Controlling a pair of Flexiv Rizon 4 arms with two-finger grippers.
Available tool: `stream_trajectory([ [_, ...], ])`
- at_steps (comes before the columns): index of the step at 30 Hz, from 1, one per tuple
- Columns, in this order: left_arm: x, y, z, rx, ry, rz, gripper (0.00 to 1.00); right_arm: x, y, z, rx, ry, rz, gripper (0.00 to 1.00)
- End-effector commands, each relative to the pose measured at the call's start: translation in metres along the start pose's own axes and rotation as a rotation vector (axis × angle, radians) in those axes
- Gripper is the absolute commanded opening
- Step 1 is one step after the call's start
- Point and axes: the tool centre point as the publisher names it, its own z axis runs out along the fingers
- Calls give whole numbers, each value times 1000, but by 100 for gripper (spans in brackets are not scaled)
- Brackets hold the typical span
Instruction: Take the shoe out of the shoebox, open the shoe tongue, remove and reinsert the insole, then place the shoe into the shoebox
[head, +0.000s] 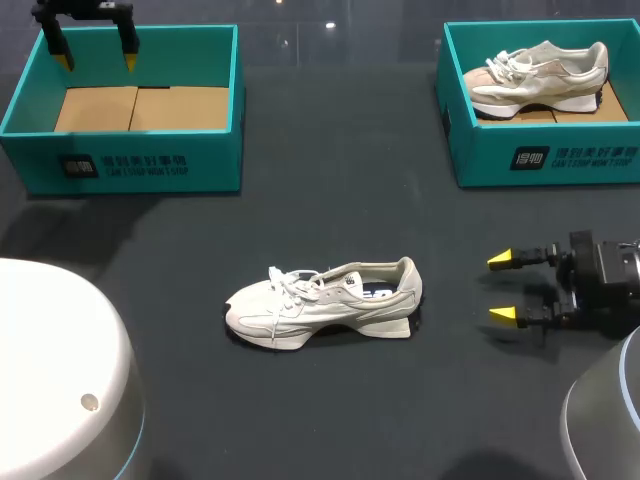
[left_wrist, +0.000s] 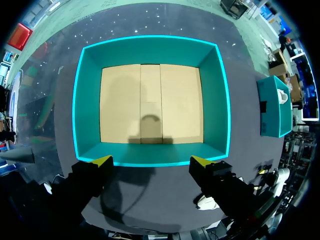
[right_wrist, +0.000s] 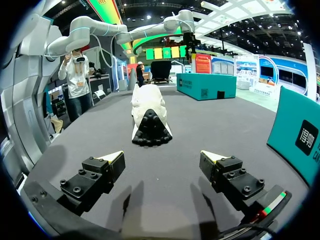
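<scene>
Midway across the dark table (head: 330, 200) a white shoe (head: 320, 302) stands upright on its sole, toe toward my left side and heel toward my right; it is outside both boxes and well apart from each; its laces lie across the tongue, and something dark shows inside the opening.

At the far left corner sits the left shoebox (head: 150, 160), teal-walled, with a bare cardboard floor (head: 140, 108) of 2 flaps; the left gripper (head: 97, 60) hangs above its far-left part; the left wrist view looks straight down into the box (left_wrist: 215, 100), with the gripper (left_wrist: 151, 161) over the near wall; its 2 yellow-tipped fingers are spread wide and grasp nothing.

At the far right corner sits the right shoebox (head: 540, 160), also teal; 1 second shoe (head: 540, 75), pale beige and white, rests inside on its sole, toe toward the left.

Near the table's right edge the right gripper (head: 502, 287) is low over the surface, pointing at the white shoe's heel but apart from it; in the right wrist view the shoe (right_wrist: 148, 117) stands straight ahead of the gripper (right_wrist: 162, 156), its black heel tread facing the camera, with bare table between; the fingers are released, wide apart, touching nothing; the left shoebox (right_wrist: 205, 86) shows beyond the shoe, and a wall of the right shoebox (right_wrist: 300, 135) stands beside the gripper.
</scene>
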Motion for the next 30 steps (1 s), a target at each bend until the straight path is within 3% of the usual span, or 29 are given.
stream_trajectory([
  [1, 0, 0, 0, 0, 0, 0, 100, -4, -3, 14, -7, 13, 4, 100],
  [30, 0, 0, 0, 0, 0, 0, 100, 17, 15, 80, -23, 18, 57, 100],
])
